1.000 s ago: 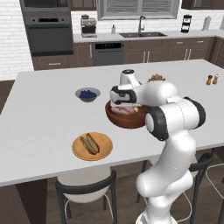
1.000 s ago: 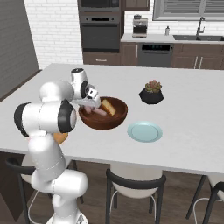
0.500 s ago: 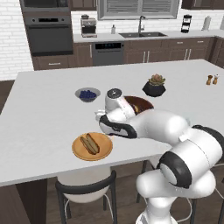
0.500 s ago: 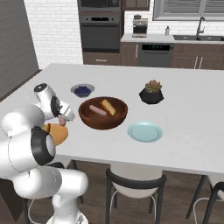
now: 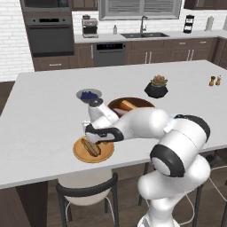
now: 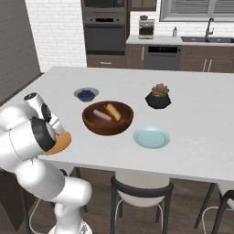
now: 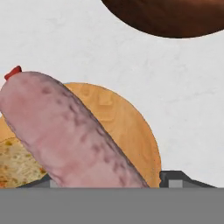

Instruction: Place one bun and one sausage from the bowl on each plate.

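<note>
While the gripper (image 5: 90,136) hangs over the orange plate (image 5: 79,152), its fingers clamp 1 sausage (image 7: 70,131) above a bun (image 5: 91,147) lying there. Another sausage (image 6: 102,114) and bun (image 6: 114,111) lie in the bowl (image 6: 91,124), beside the blue plate (image 6: 151,137).

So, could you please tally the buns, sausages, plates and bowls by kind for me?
Buns: 2, one on the orange plate, one in the wooden bowl.
Sausages: 2.
Plates: 2.
Bowls: 2.
Total: 8.
</note>
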Motion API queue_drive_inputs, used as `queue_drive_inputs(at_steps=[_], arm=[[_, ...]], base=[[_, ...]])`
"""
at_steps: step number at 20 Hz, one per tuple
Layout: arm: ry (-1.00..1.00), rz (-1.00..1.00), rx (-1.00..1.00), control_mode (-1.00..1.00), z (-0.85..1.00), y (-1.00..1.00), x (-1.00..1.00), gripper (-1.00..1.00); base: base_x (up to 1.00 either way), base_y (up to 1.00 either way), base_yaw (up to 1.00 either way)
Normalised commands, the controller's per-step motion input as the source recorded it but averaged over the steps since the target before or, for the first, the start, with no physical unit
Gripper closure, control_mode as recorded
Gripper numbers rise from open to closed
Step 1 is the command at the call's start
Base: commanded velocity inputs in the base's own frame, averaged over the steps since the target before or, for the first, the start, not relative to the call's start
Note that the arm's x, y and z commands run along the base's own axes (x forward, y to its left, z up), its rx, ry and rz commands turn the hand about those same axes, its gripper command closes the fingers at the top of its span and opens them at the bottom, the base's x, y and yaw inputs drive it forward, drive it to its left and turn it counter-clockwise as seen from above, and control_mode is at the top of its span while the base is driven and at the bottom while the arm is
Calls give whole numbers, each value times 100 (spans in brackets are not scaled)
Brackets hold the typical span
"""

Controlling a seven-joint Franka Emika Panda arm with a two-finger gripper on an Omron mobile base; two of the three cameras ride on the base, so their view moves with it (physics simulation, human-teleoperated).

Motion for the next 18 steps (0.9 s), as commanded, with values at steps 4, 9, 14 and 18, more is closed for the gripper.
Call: queue_drive_inputs(at_steps=[4, 9, 14, 18], arm=[[20, 3, -1, -100, -79, -4, -18, 100], [2, 1, 0, -100, -36, -5, -2, -100], [0, 0, 0, -100, 0, -5, -5, -100], [-8, 0, 2, -100, 20, -23, -31, -100]], base=[[0, 0, 0], [0, 0, 0], [0, 0, 0], [0, 0, 0]])
